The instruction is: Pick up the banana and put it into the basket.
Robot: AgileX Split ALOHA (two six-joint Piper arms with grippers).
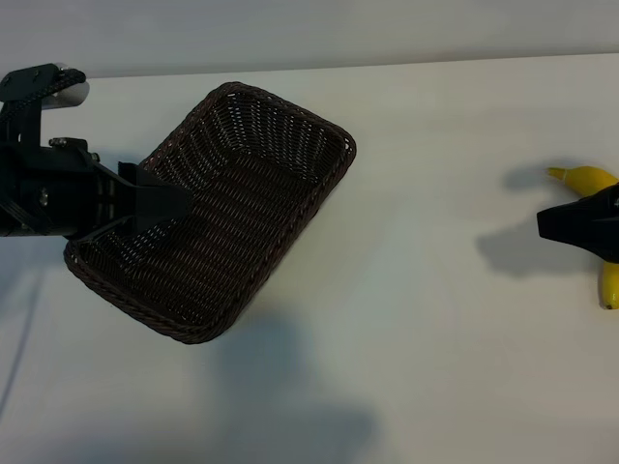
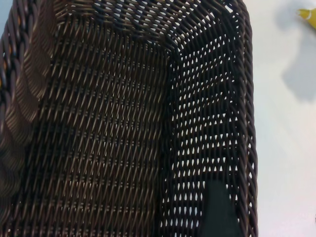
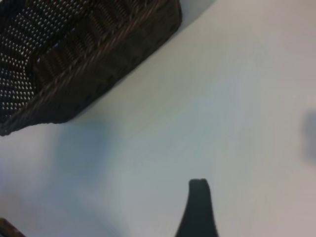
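Observation:
The dark brown wicker basket (image 1: 242, 193) rests on the table's left half and casts a wide shadow below it. My left gripper (image 1: 155, 201) is part open over its left end; the left wrist view looks down the basket's inside (image 2: 98, 128), with one dark finger (image 2: 217, 212) against a side wall. The yellow banana (image 1: 592, 180) lies at the far right edge, and its tip shows in the left wrist view (image 2: 308, 14). My right gripper (image 1: 553, 222) hovers open over the banana's middle and hides that part. One of its fingers (image 3: 198, 202) shows above bare table, holding nothing.
The white table (image 1: 435, 338) stretches between the basket and the banana. A corner of the basket (image 3: 98, 69) appears in the right wrist view. The table's far edge (image 1: 387, 66) meets a pale wall.

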